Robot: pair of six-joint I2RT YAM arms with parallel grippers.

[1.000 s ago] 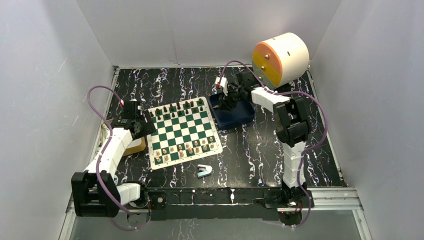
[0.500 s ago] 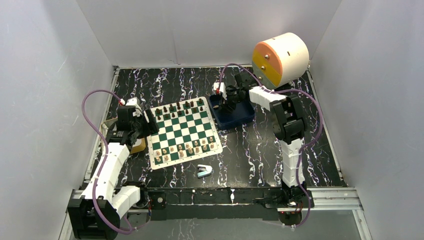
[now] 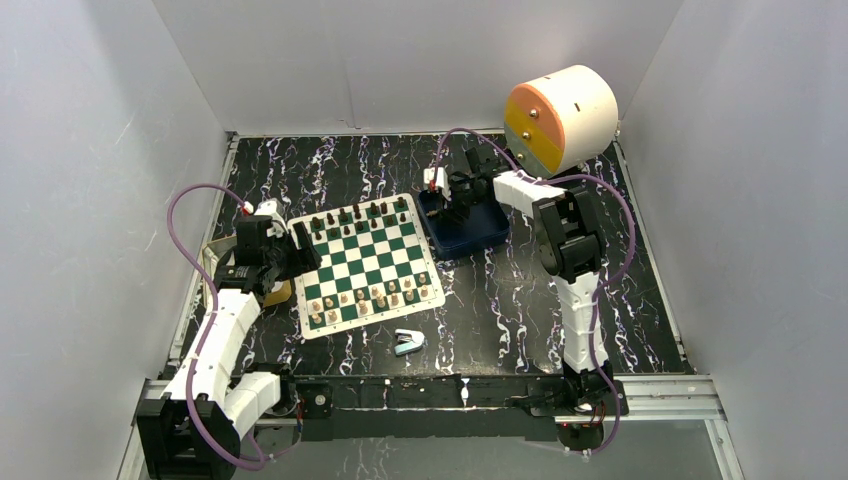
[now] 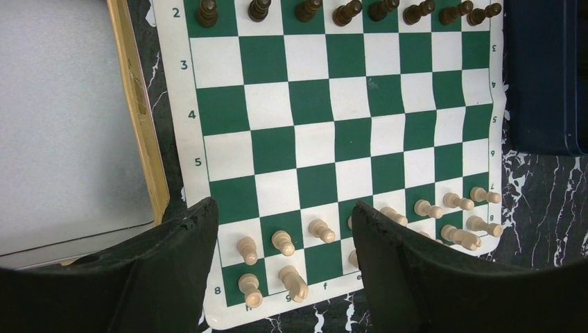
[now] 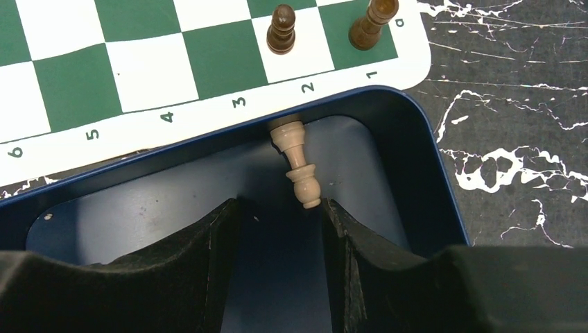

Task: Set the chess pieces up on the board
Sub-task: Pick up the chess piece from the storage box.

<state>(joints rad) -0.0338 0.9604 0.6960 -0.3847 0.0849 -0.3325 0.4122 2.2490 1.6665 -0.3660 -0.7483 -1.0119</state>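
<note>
The board (image 3: pixel 367 262) lies left of the middle of the black marbled surface (image 3: pixel 520 300), turned slightly. The dark pieces (image 4: pixel 347 10) stand along its far edge and the light pieces (image 4: pixel 284 243) in two rows along its near edge. The left gripper (image 4: pixel 283 208) hangs over the board's left edge above the light rows, its jaws wide apart with nothing between them; in the wrist view its fingers (image 4: pixel 173 270) hide some of those pieces. A wooden-framed panel (image 4: pixel 142 118) sits just beside the board's left edge, under that arm. Toward the far edge of the surface, a dark blue tray (image 5: pixel 139 201) sits right against the board's right edge. One light piece (image 5: pixel 297 163) lies on its side in the tray, one end against the tray wall nearest the board, so that wall stands between it and the squares. The right gripper (image 5: pixel 281 202) is down in the tray, jaws apart and empty, with the fallen piece just ahead of its fingertips. A small light-blue stapler-like object (image 3: pixel 408 342) lies near the surface's near edge, and a white cylinder with an orange face (image 3: pixel 560 118) stands at the far right corner.
</note>
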